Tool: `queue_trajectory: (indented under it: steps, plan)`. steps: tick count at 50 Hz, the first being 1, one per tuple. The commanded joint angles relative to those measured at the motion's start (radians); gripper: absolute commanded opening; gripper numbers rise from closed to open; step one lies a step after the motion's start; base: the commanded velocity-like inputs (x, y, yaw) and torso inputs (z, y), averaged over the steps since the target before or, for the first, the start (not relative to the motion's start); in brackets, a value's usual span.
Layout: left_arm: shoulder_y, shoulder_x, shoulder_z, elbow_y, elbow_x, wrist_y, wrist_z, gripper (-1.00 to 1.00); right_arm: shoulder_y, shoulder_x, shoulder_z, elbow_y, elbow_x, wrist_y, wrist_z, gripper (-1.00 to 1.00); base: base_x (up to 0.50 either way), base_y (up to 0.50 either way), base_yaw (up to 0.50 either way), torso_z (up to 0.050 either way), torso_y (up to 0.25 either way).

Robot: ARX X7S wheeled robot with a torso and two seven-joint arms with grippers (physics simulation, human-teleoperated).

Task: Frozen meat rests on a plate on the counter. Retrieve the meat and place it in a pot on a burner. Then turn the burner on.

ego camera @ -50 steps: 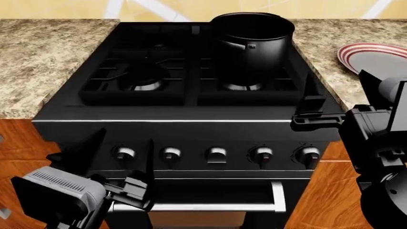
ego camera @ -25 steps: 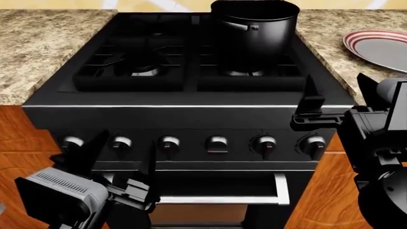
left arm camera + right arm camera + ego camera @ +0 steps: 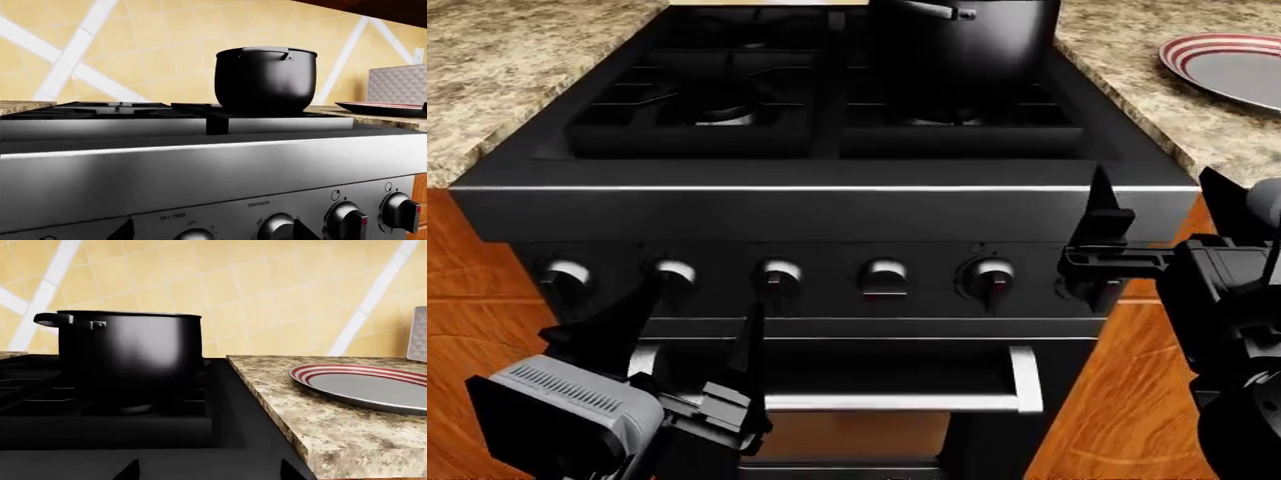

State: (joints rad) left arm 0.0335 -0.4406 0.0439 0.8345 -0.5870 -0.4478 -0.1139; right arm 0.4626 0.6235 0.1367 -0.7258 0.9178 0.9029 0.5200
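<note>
Head view: pot (image 3: 968, 45) sits well beyond open right claw (image 3: 1154, 215).

So from my seat the counter (image 3: 507, 90) is that speckled beige-brown granite, running on both sides of the black stove (image 3: 827, 215). The stretch past my right fingers (image 3: 1110, 215) carries the plate (image 3: 1228, 72), grey with red and white rings, lying flat and near the stove edge. The bit beyond my left fingers (image 3: 747, 345) looks like bare stone.
</note>
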Motion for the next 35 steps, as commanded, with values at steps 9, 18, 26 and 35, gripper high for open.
queue_trajectory:
  steps: [9,18,26,35]
  plan:
    - [-0.002,-0.008,0.012,0.037,-0.002,-0.016,-0.028,1.0,-0.073,0.012,0.057,-0.002,0.001,-0.036,-0.008,1.0,0.0,0.0,0.0,-0.05,0.0]
    - [0.005,-0.009,0.016,0.029,0.002,-0.008,-0.029,1.0,-0.087,0.012,0.05,0.007,-0.012,-0.05,-0.019,1.0,0.0,0.0,0.0,-0.05,0.0]
    - [0.007,-0.01,0.021,0.03,0.003,-0.007,-0.034,1.0,-0.106,0.007,0.047,0.016,-0.034,-0.075,-0.029,1.0,0.0,0.0,0.0,-0.05,0.0]
    - [0.006,-0.013,0.026,0.026,0.003,-0.006,-0.037,1.0,-0.107,0.004,0.036,0.029,-0.057,-0.095,-0.04,1.0,0.0,0.0,0.0,-0.05,0.0]
